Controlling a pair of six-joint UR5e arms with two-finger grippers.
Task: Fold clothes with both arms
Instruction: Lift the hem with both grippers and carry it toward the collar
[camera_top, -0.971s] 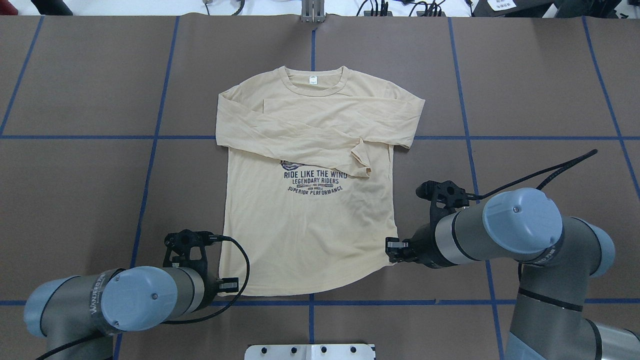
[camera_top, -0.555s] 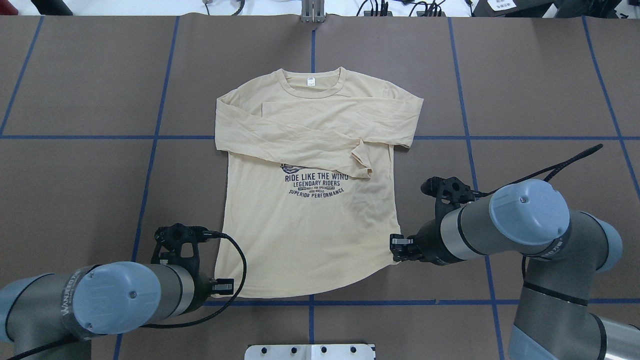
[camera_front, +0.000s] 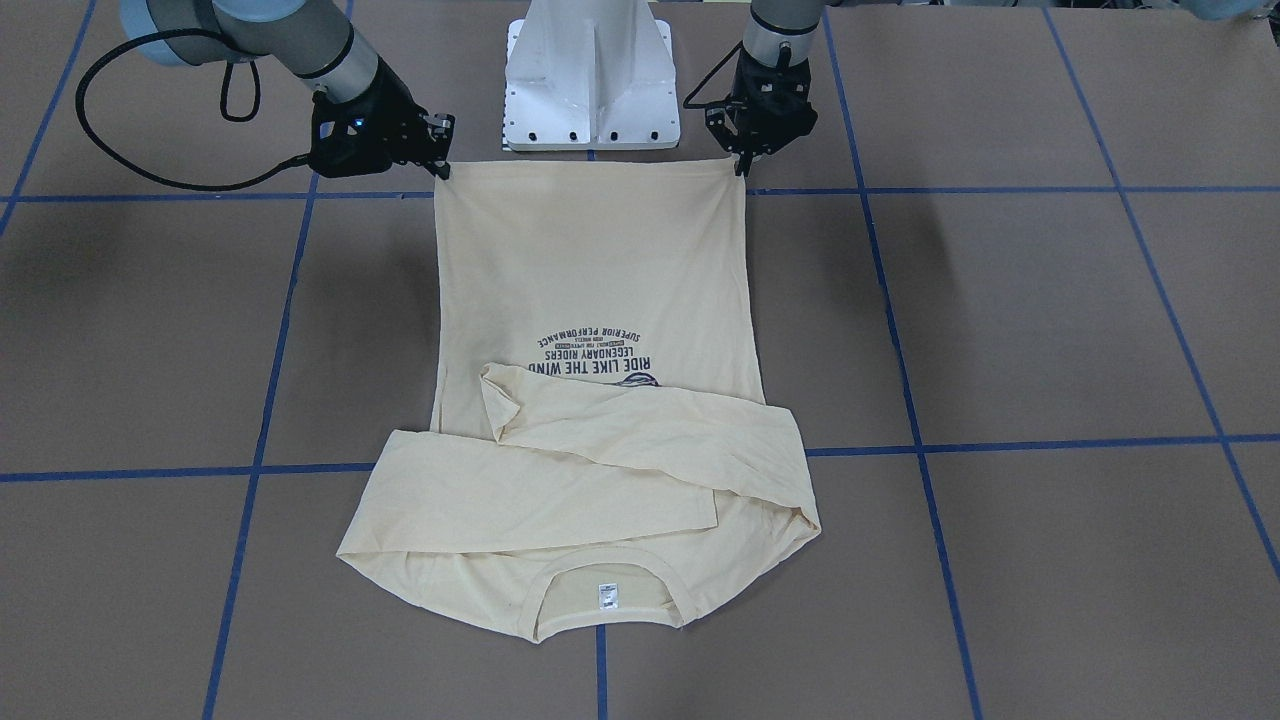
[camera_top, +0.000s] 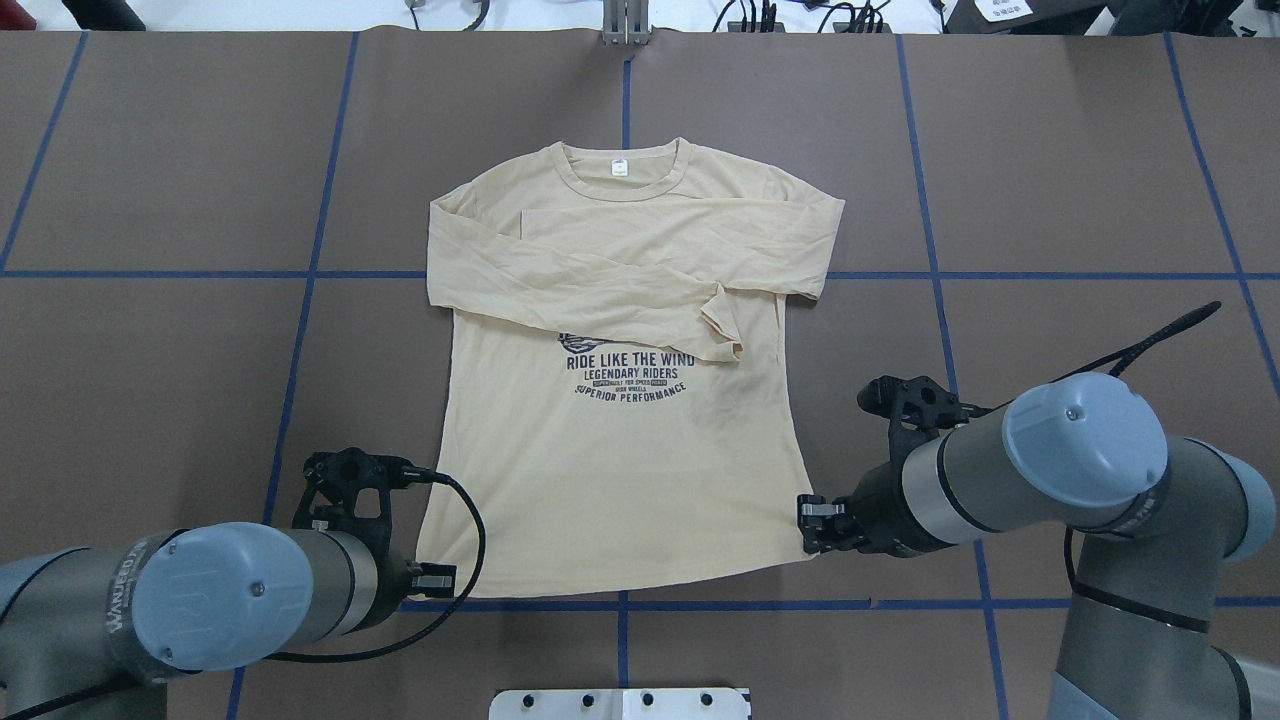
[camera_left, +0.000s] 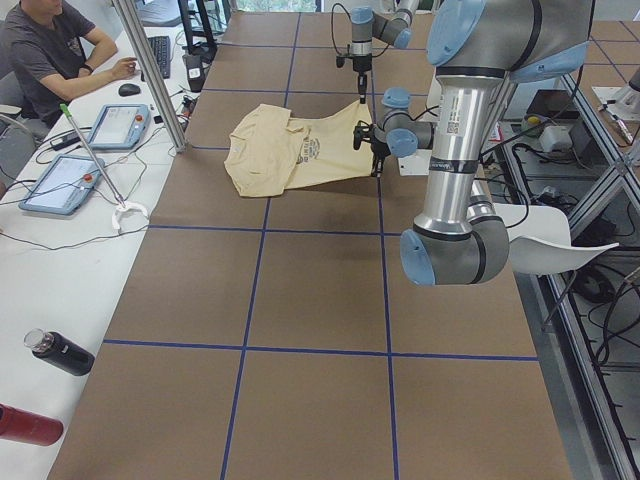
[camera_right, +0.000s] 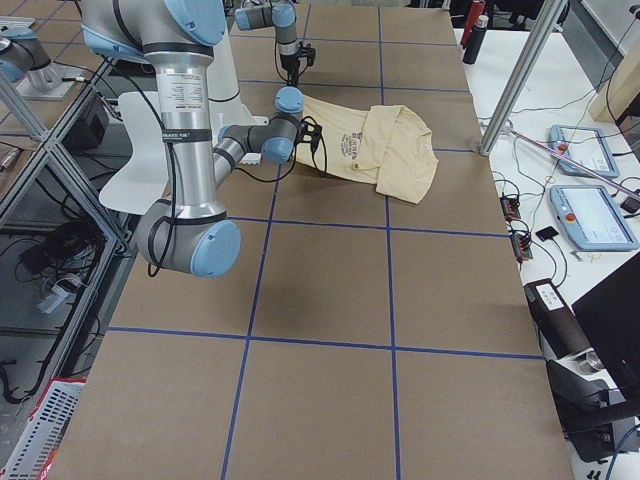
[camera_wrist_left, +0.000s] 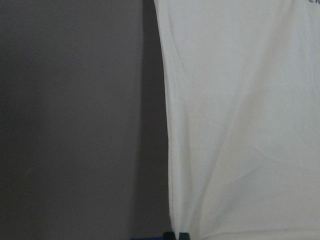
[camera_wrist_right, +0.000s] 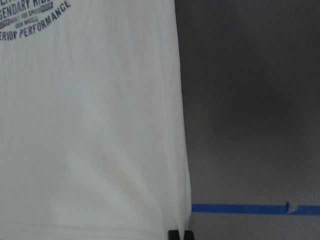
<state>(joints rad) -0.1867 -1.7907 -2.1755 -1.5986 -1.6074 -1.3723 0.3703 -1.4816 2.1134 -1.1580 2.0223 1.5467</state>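
Left hand (camera_top: 440, 578) and right hand (camera_top: 810, 524) pinch shirt (camera_top: 620, 480) hem corners

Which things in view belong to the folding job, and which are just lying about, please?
Job: T-shirt; left gripper and right gripper, each pinching a hem corner.
Lying about: black bottle; red bottle; teach pendant; keyboard; mouse, all on the side bench.

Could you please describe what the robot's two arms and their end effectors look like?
The left arm and right arm are grey metal tubes with rounded light blue joint caps and dark bands carrying small lettering. The black two-finger left end effector and right end effector sit beside black wrist brackets. A black cable loops from the left wrist; a second black cable trails off the right.
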